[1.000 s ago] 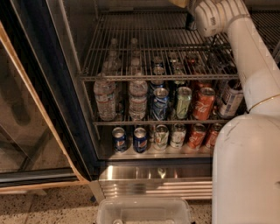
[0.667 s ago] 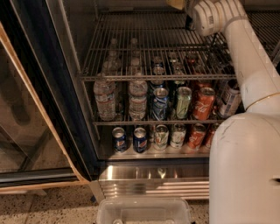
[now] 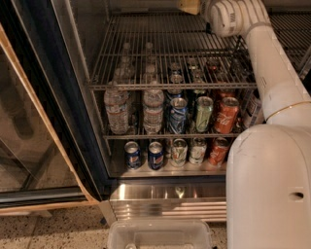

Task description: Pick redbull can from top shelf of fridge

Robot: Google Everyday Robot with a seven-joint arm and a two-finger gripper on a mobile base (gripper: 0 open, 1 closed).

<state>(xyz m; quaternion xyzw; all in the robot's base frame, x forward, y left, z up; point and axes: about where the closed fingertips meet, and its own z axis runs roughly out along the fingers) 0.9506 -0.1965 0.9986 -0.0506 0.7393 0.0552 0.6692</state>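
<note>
The fridge (image 3: 58, 121) stands open, with a dark frame and wire racks. The upper wire shelf (image 3: 165, 58) shows bare wires where I can see it. No redbull can shows; it is out of view. My white arm (image 3: 262, 63) reaches up from the lower right to the top edge of the view. My gripper (image 3: 190, 6) is at the top edge above the shelf. Only a tan part of it shows; the rest is cut off.
The middle rack holds water bottles (image 3: 116, 109) and soda cans, among them a green can (image 3: 203, 114) and a red can (image 3: 226, 115). The bottom row holds Pepsi cans (image 3: 132, 154) and others. A ribbed steel panel (image 3: 165, 202) and a clear plastic bin (image 3: 160, 234) are below.
The arm's wrist has shifted a little to the left near the top edge. The cans and bottles have not moved.
</note>
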